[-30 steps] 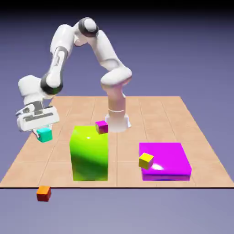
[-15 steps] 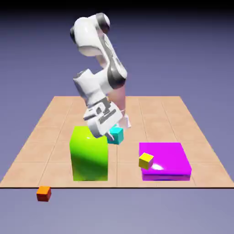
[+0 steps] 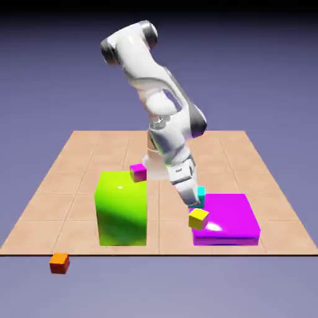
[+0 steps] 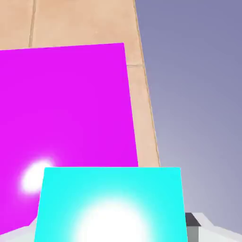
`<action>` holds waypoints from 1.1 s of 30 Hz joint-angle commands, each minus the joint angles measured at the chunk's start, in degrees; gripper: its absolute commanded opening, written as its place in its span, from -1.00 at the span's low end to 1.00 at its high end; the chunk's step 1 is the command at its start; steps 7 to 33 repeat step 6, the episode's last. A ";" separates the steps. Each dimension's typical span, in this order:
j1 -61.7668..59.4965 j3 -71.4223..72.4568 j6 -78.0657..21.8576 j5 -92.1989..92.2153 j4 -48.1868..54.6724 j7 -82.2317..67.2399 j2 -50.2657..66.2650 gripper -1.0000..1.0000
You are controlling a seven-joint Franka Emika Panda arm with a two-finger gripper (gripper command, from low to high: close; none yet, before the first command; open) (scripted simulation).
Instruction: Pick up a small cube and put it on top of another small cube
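Tool (image 3: 197, 200) gripping cyan cube (image 4: 109, 205), magenta slab (image 3: 231, 214), tan tiled table (image 3: 56, 192), violet backdrop

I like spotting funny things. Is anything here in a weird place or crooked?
One thing stands out: the tiny orange cube shows below the table's near edge in the exterior view, apart from the other blocks. The yellow cube sits turned at an angle by the magenta slab's corner. The gripper holds the cyan cube above it.
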 commanded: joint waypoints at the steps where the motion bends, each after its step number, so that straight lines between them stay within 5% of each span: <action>1: 2.08 -2.01 1.05 -0.62 -0.05 0.35 -0.53 -1.00; 3: 4.73 -4.57 2.31 -1.41 -0.12 0.79 -1.21 -1.00; 4: 4.73 -4.57 2.31 -1.41 -0.12 0.79 -1.21 1.00; 33: 2.65 -2.56 1.32 -0.79 -0.07 0.45 -0.68 1.00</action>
